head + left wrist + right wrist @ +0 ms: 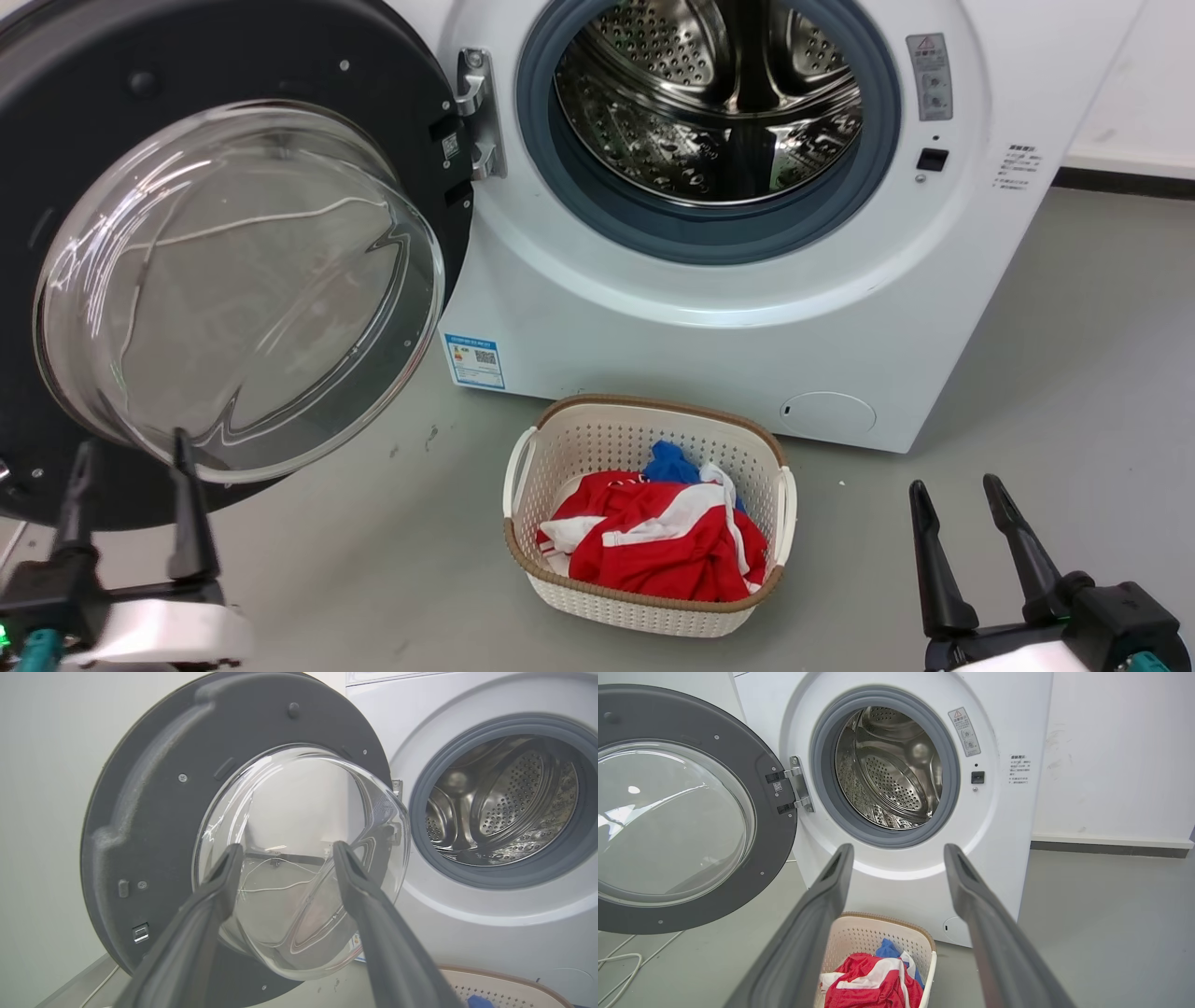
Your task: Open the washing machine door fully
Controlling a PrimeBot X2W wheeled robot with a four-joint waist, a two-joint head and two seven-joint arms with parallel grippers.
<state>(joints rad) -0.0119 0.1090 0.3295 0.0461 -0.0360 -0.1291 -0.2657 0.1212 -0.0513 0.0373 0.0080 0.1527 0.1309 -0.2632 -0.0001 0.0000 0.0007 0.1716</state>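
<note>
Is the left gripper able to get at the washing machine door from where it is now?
Likely yes. The left gripper is open and sits right before the washing machine door, fingers pointing at its glass bowl with nothing in between. The laundry basket stands well aside.

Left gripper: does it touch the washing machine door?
Cannot tell. In the head view the left gripper overlaps the glass of the washing machine door; the left wrist view shows the same overlap, neither contact nor gap plain.
</note>
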